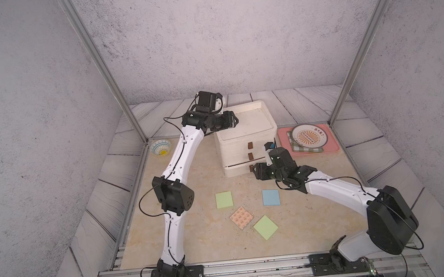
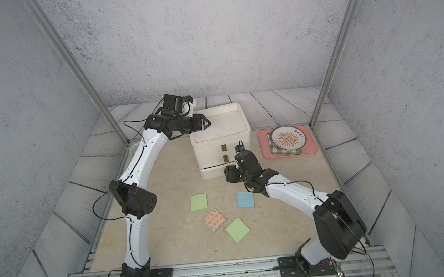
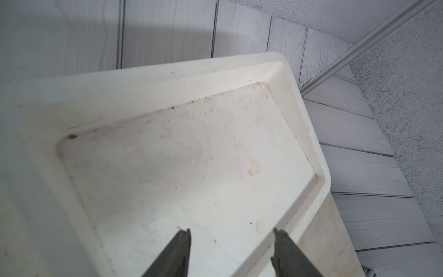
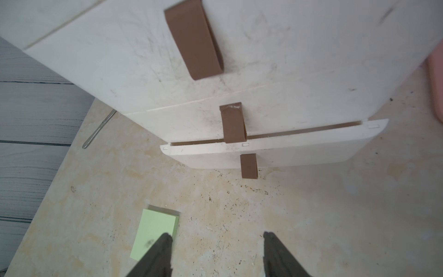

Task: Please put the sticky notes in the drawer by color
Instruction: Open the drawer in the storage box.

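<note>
Both top views: drawer (image 1: 245,139) (image 2: 219,138) at the back of the surface (image 1: 196,237); before it lie a green note (image 1: 224,199), blue note (image 1: 271,197), peach note (image 1: 241,217), second green note (image 1: 265,227). Left wrist: left fingers (image 3: 179,251) apart, empty, over the drawer's lid (image 3: 167,167). Right wrist: right fingers (image 4: 155,256) apart, empty, facing the bottom drawer (image 4: 299,153), slightly ajar.
</note>
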`<action>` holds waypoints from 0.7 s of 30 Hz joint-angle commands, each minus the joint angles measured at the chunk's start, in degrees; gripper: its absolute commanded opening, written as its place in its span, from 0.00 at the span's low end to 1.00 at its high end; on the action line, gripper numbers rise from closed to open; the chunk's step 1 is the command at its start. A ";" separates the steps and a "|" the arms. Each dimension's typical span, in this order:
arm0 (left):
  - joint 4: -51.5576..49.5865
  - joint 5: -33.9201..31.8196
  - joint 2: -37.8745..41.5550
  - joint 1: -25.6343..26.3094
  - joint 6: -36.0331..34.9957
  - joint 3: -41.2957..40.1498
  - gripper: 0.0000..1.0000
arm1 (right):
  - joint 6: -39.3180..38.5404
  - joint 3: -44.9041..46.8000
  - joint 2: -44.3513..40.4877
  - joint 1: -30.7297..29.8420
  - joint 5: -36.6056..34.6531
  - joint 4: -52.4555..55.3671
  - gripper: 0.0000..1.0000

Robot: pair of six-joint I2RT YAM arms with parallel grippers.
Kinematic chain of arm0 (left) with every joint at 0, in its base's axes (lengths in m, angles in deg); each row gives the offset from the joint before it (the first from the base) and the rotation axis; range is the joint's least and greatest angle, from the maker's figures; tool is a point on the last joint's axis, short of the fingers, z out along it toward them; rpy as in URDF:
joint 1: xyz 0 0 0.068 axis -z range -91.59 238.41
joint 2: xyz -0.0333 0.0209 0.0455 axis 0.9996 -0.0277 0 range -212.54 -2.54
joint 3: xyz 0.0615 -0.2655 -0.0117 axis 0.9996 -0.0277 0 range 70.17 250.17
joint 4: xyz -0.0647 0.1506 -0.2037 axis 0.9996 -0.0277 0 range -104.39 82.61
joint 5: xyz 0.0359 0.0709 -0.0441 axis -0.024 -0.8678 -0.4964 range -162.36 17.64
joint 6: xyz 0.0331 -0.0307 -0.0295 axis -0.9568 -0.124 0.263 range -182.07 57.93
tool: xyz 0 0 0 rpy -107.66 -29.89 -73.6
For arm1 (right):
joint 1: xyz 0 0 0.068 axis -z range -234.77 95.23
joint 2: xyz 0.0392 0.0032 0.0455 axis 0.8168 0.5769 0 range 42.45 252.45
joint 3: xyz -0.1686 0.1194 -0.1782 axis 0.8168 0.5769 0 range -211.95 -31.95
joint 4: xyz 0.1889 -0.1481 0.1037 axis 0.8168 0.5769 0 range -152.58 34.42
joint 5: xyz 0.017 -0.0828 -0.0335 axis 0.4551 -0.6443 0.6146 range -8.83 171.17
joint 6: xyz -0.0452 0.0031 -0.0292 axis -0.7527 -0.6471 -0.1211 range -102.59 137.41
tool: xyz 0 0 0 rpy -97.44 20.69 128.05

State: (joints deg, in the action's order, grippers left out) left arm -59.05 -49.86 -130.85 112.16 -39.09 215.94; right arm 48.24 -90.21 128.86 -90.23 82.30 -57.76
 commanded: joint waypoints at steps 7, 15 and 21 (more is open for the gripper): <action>-1.19 3.89 -4.70 0.32 1.03 0.38 0.59 | -1.91 -9.10 9.99 3.37 7.54 -0.28 0.63; -0.65 3.71 -4.65 1.30 0.12 -4.87 0.59 | -3.32 -6.60 12.91 3.54 4.45 -7.45 0.59; 1.25 3.51 -2.53 1.56 -0.14 -10.29 0.59 | -3.71 -3.29 13.79 3.56 2.70 -17.69 0.54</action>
State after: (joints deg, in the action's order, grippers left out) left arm -51.35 -45.95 -131.99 113.30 -38.87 209.47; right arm 45.64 -93.97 140.73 -86.58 86.60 -68.47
